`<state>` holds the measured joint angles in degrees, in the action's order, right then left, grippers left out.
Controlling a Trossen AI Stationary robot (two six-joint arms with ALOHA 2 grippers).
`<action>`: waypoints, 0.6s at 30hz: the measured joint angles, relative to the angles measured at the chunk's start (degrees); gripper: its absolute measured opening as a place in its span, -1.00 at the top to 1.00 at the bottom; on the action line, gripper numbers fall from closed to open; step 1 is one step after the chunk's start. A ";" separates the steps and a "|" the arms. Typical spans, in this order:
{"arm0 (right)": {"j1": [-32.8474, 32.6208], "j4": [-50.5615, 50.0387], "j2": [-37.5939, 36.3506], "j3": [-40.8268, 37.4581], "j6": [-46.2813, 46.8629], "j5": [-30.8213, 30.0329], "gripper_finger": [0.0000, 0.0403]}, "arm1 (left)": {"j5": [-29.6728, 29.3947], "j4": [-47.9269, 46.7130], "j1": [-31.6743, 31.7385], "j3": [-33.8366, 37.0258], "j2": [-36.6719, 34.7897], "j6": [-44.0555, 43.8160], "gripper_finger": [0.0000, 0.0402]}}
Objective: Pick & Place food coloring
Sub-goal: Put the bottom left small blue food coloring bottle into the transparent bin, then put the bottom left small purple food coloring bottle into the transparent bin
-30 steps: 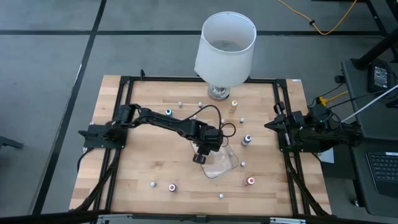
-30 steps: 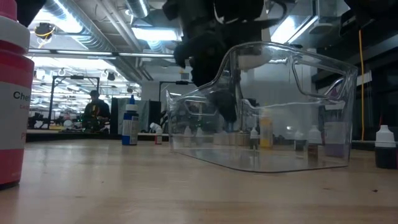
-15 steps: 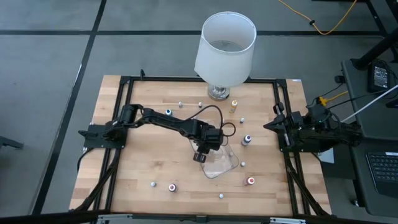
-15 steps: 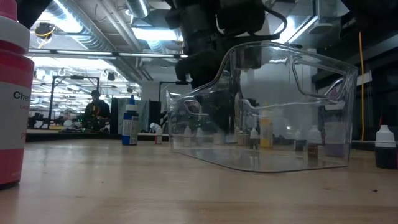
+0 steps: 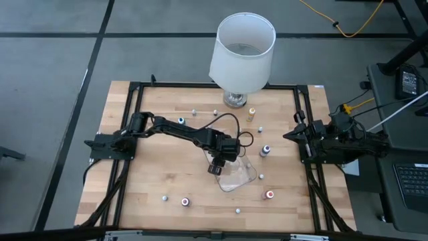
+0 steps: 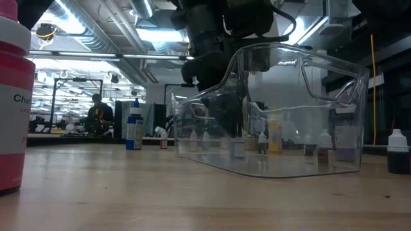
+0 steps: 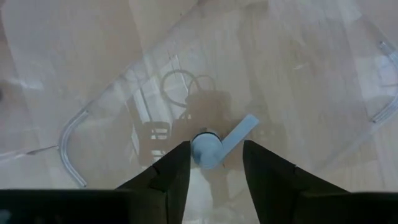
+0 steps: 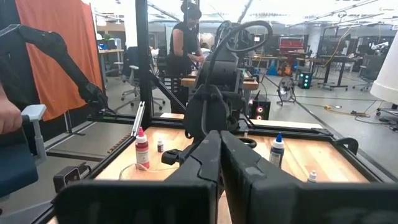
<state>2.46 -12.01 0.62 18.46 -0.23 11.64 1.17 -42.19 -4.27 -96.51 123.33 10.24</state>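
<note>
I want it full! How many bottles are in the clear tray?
1: a blue bottle in the tray, under the left gripper. No others show. The right gripper waits at the table's edge.

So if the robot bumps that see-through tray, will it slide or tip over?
Probably slide. The clear tray looks like thin plastic with almost nothing inside, so it's likely light, and the wooden table looks smooth. It sits low and wide, so tipping seems unlikely. The left gripper hangs over it now, fingers apart above a small bottle.
</note>
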 joint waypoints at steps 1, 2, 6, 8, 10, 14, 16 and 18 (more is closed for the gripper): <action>-0.01 0.00 -0.01 0.00 -0.02 0.00 0.92 | -0.04 -0.06 0.00 -0.06 0.00 0.00 0.25; -0.01 -0.04 0.01 0.00 -0.01 0.00 0.92 | -0.22 -0.58 -0.02 -0.44 -0.04 -0.02 0.24; 0.00 -0.22 0.01 0.00 -0.02 0.00 0.92 | -3.85 -4.53 -0.01 -4.33 -1.49 0.49 0.22; 0.00 -0.24 -0.02 0.00 -0.02 0.00 0.92 | -5.66 -8.09 0.00 -7.34 -2.49 1.24 0.22; -0.01 -0.42 0.03 0.00 -0.09 0.08 0.92 | -7.43 -11.64 0.00 -10.35 -3.67 1.31 0.23; -0.01 -0.53 0.03 0.00 -0.24 0.06 0.92 | -8.20 -15.45 -0.35 -13.98 -8.22 -2.40 0.24; 0.00 -0.61 0.03 0.00 -0.36 0.06 0.92 | -8.39 -15.93 -1.41 -13.80 -11.32 -5.90 0.25; 0.00 -0.52 0.03 0.00 -0.42 0.00 0.92 | -8.28 -17.56 -3.35 -13.62 -13.99 -8.69 0.26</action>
<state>2.46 -12.53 0.64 18.46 -0.64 11.64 -7.11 -59.75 -7.63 -110.13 109.34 1.55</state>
